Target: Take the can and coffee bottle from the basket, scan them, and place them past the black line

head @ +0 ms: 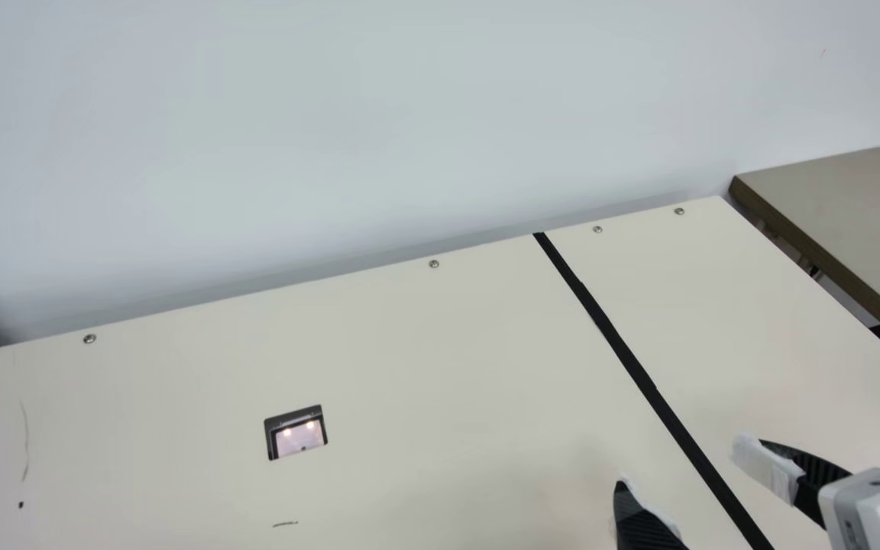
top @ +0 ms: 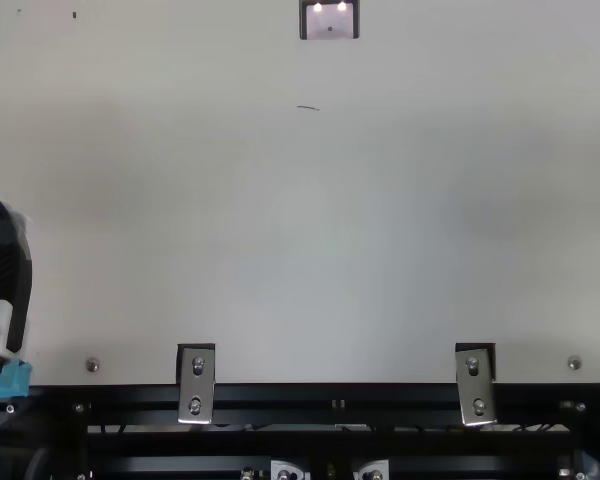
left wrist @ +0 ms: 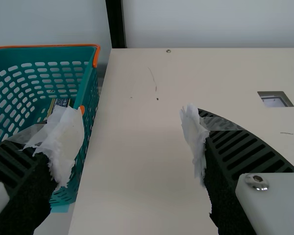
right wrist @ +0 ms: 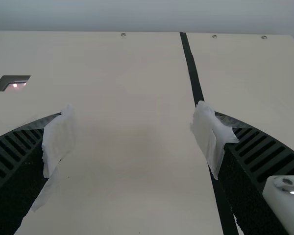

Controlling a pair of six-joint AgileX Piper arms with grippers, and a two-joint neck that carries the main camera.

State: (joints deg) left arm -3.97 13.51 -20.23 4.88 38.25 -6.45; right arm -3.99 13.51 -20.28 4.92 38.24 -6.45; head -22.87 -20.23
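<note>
My right gripper [head: 696, 481] stands open above the table near the black line [head: 650, 389] in the main view. The right wrist view has this gripper [right wrist: 132, 142] with white-wrapped fingertips wide apart and nothing between them. At the top view's left edge is one finger of my left gripper [top: 2, 255]. In its own wrist view the left gripper [left wrist: 132, 142] is open and holds nothing. Beside the table stands the teal basket [left wrist: 90, 110] with an orange rim, partly behind one finger. A small dark, yellowish item [left wrist: 60, 103] shows inside it; I cannot tell what it is.
A scanner window [head: 299, 434] with two lights is set into the cream table [head: 448, 367]. A second, brownish table [head: 845, 198] stands beyond the right edge. Metal brackets [top: 196, 385] and a black rail [top: 330, 396] run along the near edge.
</note>
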